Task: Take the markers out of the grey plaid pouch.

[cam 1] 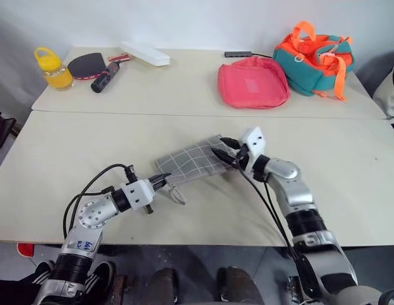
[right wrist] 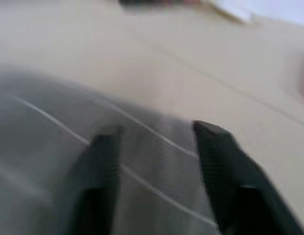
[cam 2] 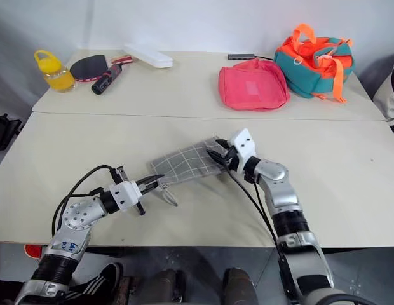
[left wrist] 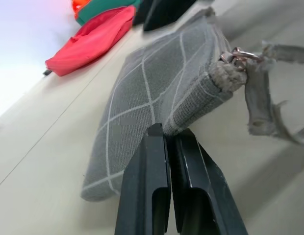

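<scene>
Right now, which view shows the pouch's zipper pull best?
The left wrist view: the zipper pull sits close, ring and strap clear, on the grey plaid pouch. Both eye views show it small; the right wrist view shows plaid fabric.

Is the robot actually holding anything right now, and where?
Yes: the left tool pinches the grey pouch at its near corner by the zipper end. The right tool is open over the far end.

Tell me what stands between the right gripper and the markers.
The grey plaid pouch itself: its fabric covers them, so no markers are visible. The right gripper, open, hovers at its far end; the left gripper pinches the near end.
</scene>
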You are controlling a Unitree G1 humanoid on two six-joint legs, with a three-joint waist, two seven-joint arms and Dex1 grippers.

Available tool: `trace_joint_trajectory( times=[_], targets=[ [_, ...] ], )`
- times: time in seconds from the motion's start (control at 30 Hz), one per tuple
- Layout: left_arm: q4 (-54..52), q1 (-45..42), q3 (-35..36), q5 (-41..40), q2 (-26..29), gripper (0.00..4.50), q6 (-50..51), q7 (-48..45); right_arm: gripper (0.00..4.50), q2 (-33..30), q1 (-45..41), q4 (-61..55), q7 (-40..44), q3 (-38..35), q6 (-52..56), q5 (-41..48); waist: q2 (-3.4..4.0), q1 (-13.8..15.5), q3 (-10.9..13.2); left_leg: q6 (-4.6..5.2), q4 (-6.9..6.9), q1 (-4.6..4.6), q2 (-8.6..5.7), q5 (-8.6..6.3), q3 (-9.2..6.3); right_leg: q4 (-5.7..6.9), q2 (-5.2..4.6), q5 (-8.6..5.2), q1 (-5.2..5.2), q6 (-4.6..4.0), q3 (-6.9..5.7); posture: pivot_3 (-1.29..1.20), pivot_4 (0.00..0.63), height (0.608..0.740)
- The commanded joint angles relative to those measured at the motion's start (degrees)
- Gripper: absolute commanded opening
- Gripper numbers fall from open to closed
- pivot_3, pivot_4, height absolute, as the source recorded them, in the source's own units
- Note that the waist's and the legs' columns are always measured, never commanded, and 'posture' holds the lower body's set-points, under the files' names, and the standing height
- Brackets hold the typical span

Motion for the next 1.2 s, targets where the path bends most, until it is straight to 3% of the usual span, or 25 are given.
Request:
trace_joint_trajectory(
  times=[0.03, 0.2, 0.4, 0.63, 0.73, 1.0, 1.2],
  targets=[
    [-3.7, 1.5, -0.9, 1.6, -1.9, 0.0, 1.9, 3.0, 3.33, -6.6, 6.6, -19.2, 7.0, -1.0, 16.2, 13.7, 0.0, 0.4, 0.0, 0.01, -0.01, -0.02, -0.01, -0.01, -0.02, -0.05, -0.01, 0.0, 0.02, 0.01, -0.01, 0.0, 0.15, 0.74],
    [-6.4, 2.7, -1.9, 2.4, -3.9, 0.0, 4.6, 4.6, 3.33, -14.3, 15.7, -33.4, 10.0, 3.2, 27.1, 19.7, -0.01, 1.2, 0.0, 0.06, -0.02, -0.02, 0.01, -0.06, 0.0, -0.17, -0.02, 0.01, 0.04, 0.01, -0.01, 0.0, 0.15, 0.74],
    [-7.2, 1.0, -2.8, 2.6, -4.7, 0.0, 6.7, 4.8, 3.33, -6.4, 16.2, -27.3, -1.1, 11.4, 22.7, 8.0, -0.01, 1.2, 0.0, -0.02, -0.02, 0.06, 0.01, 0.0, 0.1, -0.22, -0.03, 0.04, -0.04, -0.07, -0.02, 0.0, 0.15, 0.74],
    [-7.3, 0.6, -3.1, 2.6, -4.3, 0.0, 7.2, 5.1, 3.33, 2.1, 13.3, -22.4, -4.2, 14.1, 21.0, 5.7, -0.01, 1.2, 0.0, -0.02, 0.0, 0.04, 0.02, 0.01, 0.06, -0.14, -0.03, 0.06, -0.08, -0.1, -0.09, 0.0, 0.15, 0.74],
    [-8.0, 1.1, -3.2, 2.9, -4.4, 0.0, 7.5, 5.5, 2.71, 3.6, 12.7, -21.4, -3.6, 13.8, 20.8, 6.3, -0.01, 1.2, 0.0, -0.02, -0.01, -0.01, 0.02, 0.01, 0.05, -0.08, 0.0, 0.06, -0.07, -0.1, -0.15, 0.0, 0.15, 0.74],
    [-9.3, 2.9, -2.5, 2.7, -4.1, 0.0, 8.0, 6.2, 0.01, -1.5, 12.4, -18.4, 0.9, 11.0, 18.7, 5.3, -0.01, 1.2, 0.0, 0.02, -0.01, -0.04, -0.01, -0.01, 0.05, -0.1, 0.0, 0.07, -0.03, -0.09, -0.58, 0.0, 0.15, 0.74],
    [-10.7, 4.7, 1.3, -3.0, -1.1, 0.0, 8.4, 3.5, 0.01, -13.4, 8.2, -5.1, 5.8, 3.5, 10.6, 2.4, -0.02, 1.2, 0.0, 0.06, 0.03, -0.03, -0.03, 0.0, 0.07, -0.15, -0.06, 0.07, 0.01, -0.09, -0.77, 0.0, 0.15, 0.74]
  ],
)
